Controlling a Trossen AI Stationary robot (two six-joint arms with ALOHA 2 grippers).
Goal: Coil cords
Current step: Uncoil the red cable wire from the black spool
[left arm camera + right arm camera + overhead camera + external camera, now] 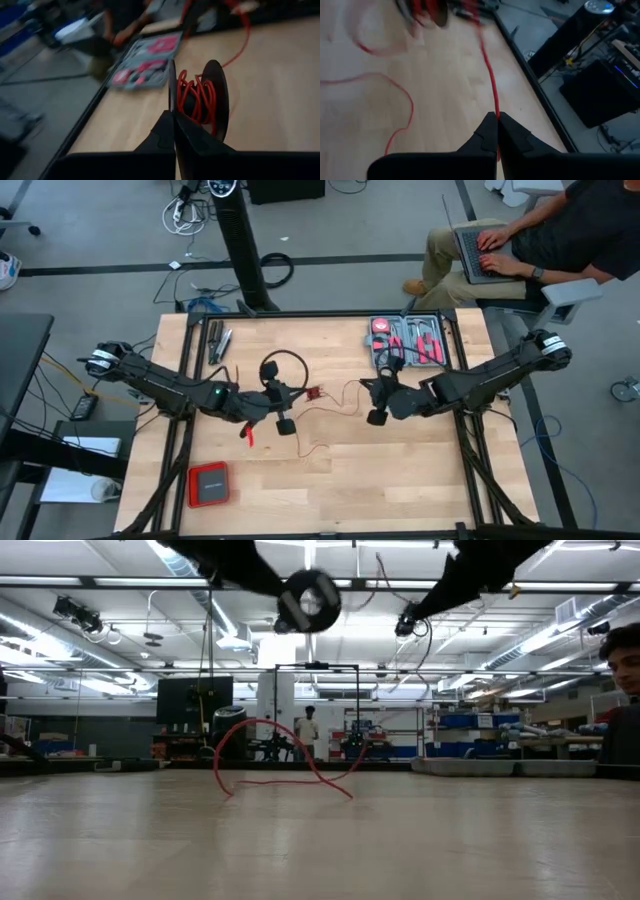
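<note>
The thin red wire-like cord (491, 85) ran from between the closed fingers of the right gripper (497, 117), pinched there above the light wooden table (400, 470), across to a dark round spool (216, 97) wound with its red turns. The left gripper (173, 114) was shut on that spool's flange. Loose cord lay looped on the table between the arms.

Robotics lab: ceiling strip lights (80, 680), shelving (480, 735), floor cables (185, 210).
</note>
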